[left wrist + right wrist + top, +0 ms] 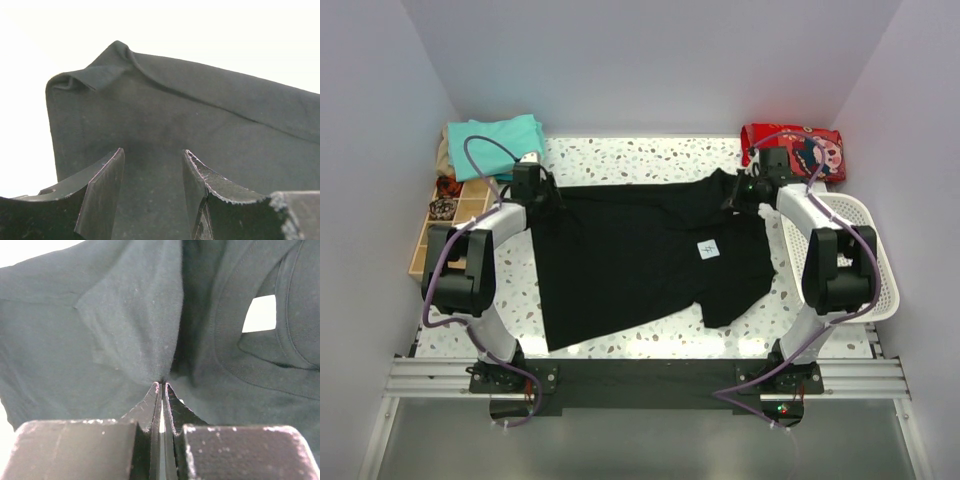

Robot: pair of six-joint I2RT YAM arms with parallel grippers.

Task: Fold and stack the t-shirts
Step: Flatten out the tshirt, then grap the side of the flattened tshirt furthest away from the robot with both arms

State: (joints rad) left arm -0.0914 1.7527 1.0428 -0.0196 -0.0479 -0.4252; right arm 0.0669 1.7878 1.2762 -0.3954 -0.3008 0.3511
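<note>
Right end effector [162, 384] is clenched on a pinch of the black t-shirt [630, 260] by its collar, toward the tabletop's [620, 158] far-right corner. The left end effector [152, 152] is released over the hem corner, probably so both can lift the far edge to fold.

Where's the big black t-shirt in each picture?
Top view: black t-shirt spread across the middle of the table.
Left wrist: fills the frame beyond the left gripper, corner curled.
Right wrist: fills the frame, pinched in the right gripper.
Shared landmark: bright table beside the cloth.
</note>
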